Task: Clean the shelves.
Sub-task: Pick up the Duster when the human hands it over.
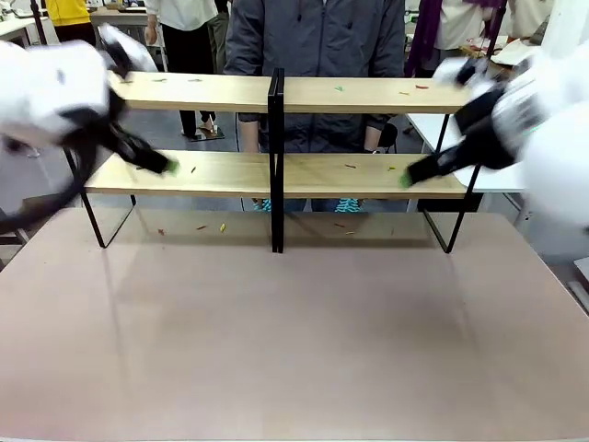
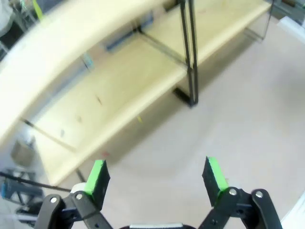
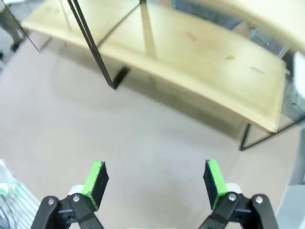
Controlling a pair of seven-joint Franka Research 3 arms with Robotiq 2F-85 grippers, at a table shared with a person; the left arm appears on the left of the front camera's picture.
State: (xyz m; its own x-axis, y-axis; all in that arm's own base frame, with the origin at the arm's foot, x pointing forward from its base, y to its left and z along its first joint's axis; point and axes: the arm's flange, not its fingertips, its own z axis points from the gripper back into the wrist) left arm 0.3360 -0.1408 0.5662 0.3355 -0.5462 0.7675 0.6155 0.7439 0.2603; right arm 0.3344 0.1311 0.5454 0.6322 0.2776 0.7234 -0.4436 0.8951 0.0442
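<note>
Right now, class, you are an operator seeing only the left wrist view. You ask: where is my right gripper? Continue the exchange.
Observer: The right gripper is open and empty, by the right end of the shelves, at the lower board.
Operator: Any litter up top?
Observer: Small scraps lie on the upper right board.
Operator: Anyone nearby?
Observer: A person stands just behind the shelves.
</note>
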